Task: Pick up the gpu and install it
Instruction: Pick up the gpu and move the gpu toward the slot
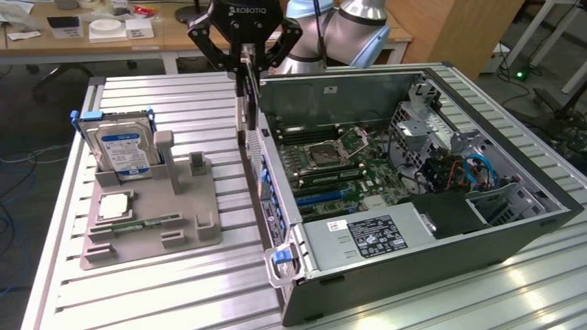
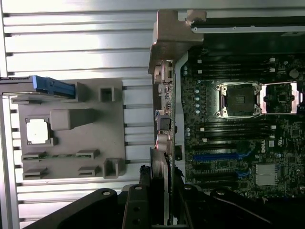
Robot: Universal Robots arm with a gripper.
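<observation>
Overhead, my gripper point(image 1: 244, 63) clamps the gpu point(image 1: 245, 103) by its upper edge. The card hangs long axis level, straight below the fingers, over the open computer case's point(image 1: 513, 227) wall, with the motherboard point(image 1: 348, 172) just to the exterior view's right.

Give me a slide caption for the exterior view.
Gripper holding the gpu upright at the open computer case's edge.

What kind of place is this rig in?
Probably a robotics lab or test workshop: a slotted aluminium table carries an open computer case and a grey parts fixture, the gripper holds the gpu, and cluttered wooden desks stand behind.
</observation>
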